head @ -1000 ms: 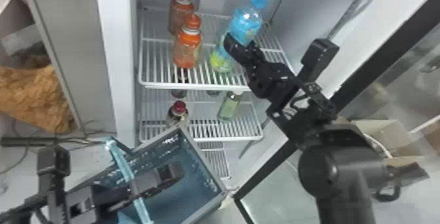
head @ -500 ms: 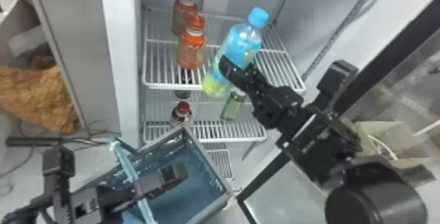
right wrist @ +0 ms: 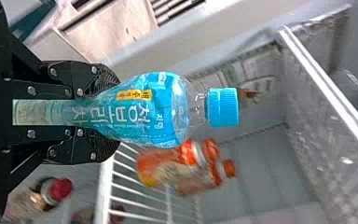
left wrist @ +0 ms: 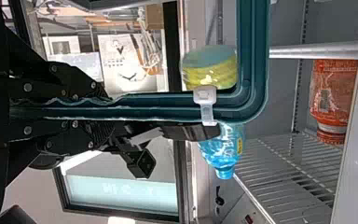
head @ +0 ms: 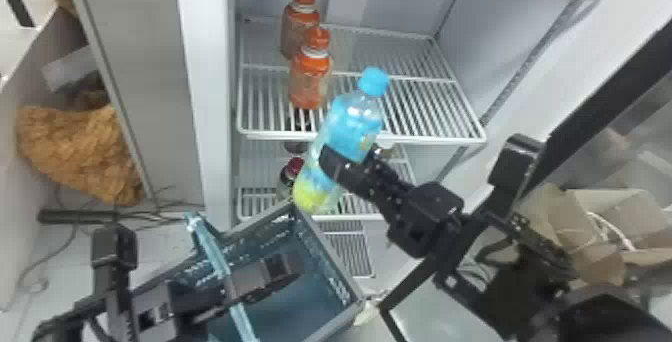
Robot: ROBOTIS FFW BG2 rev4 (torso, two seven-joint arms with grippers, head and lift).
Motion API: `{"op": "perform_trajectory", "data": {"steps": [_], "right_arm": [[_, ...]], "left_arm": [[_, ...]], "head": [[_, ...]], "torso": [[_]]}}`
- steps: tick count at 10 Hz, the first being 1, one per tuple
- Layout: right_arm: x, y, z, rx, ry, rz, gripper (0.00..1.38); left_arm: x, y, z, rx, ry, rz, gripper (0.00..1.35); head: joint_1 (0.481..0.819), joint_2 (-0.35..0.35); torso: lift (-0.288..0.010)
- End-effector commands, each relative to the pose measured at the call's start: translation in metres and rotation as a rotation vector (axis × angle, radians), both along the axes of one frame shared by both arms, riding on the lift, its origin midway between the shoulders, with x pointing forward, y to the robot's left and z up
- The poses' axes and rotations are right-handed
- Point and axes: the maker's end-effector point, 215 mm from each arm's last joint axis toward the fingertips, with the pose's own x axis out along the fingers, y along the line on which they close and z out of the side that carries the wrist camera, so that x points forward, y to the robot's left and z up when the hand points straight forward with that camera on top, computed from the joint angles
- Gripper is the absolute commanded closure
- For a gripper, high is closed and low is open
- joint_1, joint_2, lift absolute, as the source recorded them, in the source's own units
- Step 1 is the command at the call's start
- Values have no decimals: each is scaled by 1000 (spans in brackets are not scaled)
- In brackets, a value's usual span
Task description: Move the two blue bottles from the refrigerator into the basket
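Clearly the job is only partway done: one blue bottle [head: 352, 121] is off the shelf but not yet in the basket [head: 332, 257], and I cannot tell whether the second has been dealt with. Nearest, at the lower left, my left arm lies low across the basket, and its gripper [left wrist: 105, 106] pinches the basket's wall between its fingers, likely to steady it.

Just beyond, my right arm comes in from the lower right and slants up and inward. Its gripper [right wrist: 114, 114] is closed around the bottle's middle. The bottle leans, cap up and to the right, yellow-green base down beside the basket's far corner; I cannot tell if the two touch. I judge that the next move is to bring it over the opening and lower it, minding that the base could catch the rim.

Farther back, inside the refrigerator [head: 217, 66], two orange bottles [head: 310, 83] stand on a white wire shelf [head: 430, 140]; a red-capped bottle [head: 287, 178] sits lower.
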Motion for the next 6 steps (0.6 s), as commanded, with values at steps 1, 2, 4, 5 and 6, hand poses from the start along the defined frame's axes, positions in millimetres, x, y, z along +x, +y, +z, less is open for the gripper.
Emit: {"op": "perform_trajectory", "data": {"steps": [1,2,4,5,6], "right_arm": [[-16,15,-14,15,59,47,1269],[-27,23,-23,31,99,75,1269],[-44,38,-42,39,171,122,1269],[-51,43,-52,31,202,141,1269],[-57,45,-62,26,228,155,1269]], "left_arm": [[2,0,1,1,-3,2,1202],[2,0,1,-1,-3,2,1202],[0,0,1,-5,1,3,1202],[1,0,2,-4,-2,5,1202],[2,0,3,-6,-4,5,1202]], "head": [[695,-238],[695,-222],[695,-201],[695,-189],[695,-178]], "torso": [[-10],[-10],[-10],[-10],[-10]]}}
